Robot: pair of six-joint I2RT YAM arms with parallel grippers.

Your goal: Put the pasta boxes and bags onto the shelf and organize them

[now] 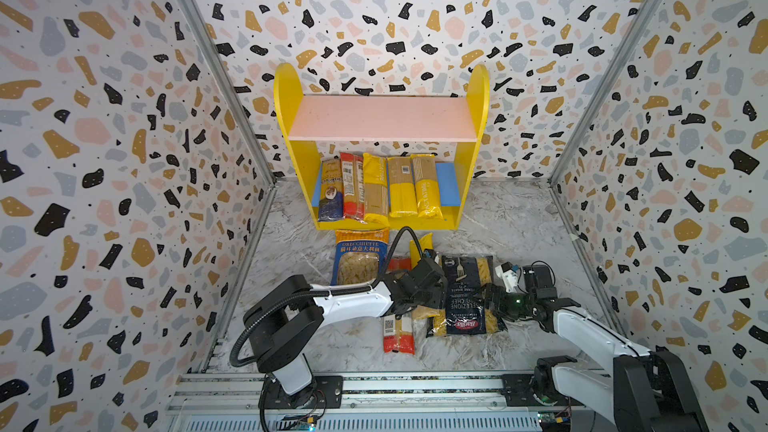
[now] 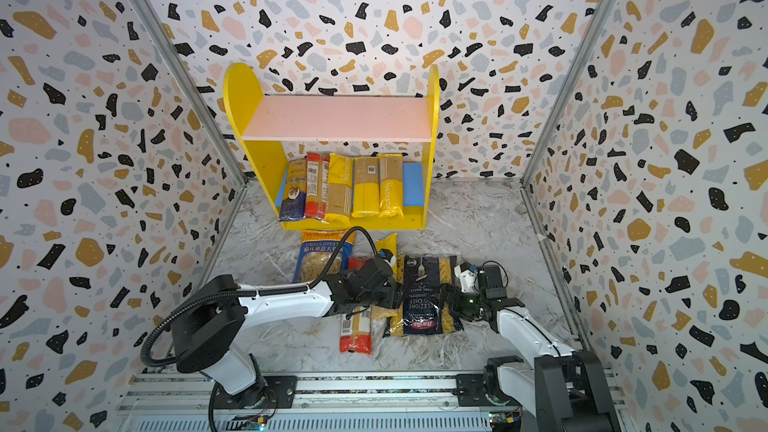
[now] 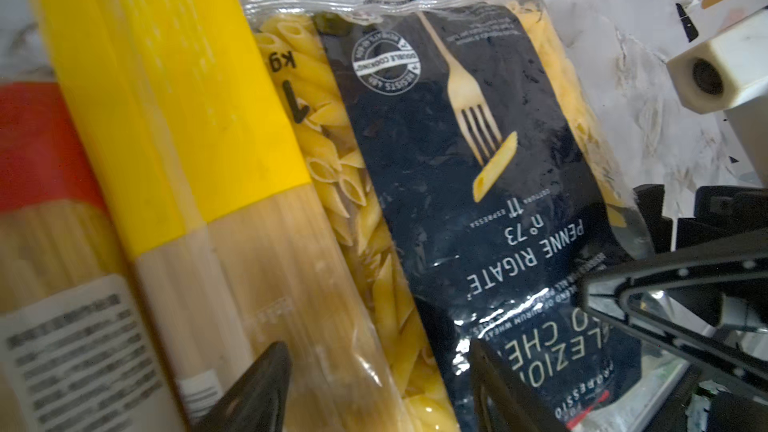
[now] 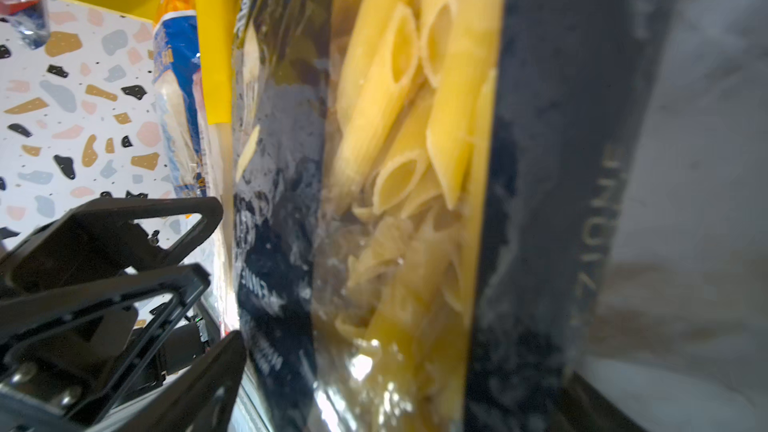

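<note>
The shelf (image 1: 286,93) (image 2: 243,89) stands at the back; several long spaghetti packs (image 1: 376,189) lie side by side on its blue lower board (image 1: 446,184). On the table lie the Orecchiette bag (image 1: 359,259) (image 4: 178,76), a red spaghetti pack (image 1: 399,334) (image 3: 37,151), a yellow spaghetti pack (image 1: 422,243) (image 3: 187,97) and the navy Barilla bag (image 1: 469,309) (image 3: 457,139). My left gripper (image 1: 409,305) (image 3: 378,388) is open and straddles the seam between the yellow pack and the Barilla bag. My right gripper (image 1: 490,292) (image 4: 395,388) is open around the Barilla bag's right edge.
The pink upper board (image 1: 382,118) carries nothing. Terrazzo walls (image 1: 104,160) close in the left, back and right. An aluminium rail (image 1: 374,388) with both arm bases runs along the front edge. Bare marble tabletop (image 1: 519,222) shows to the right of the shelf.
</note>
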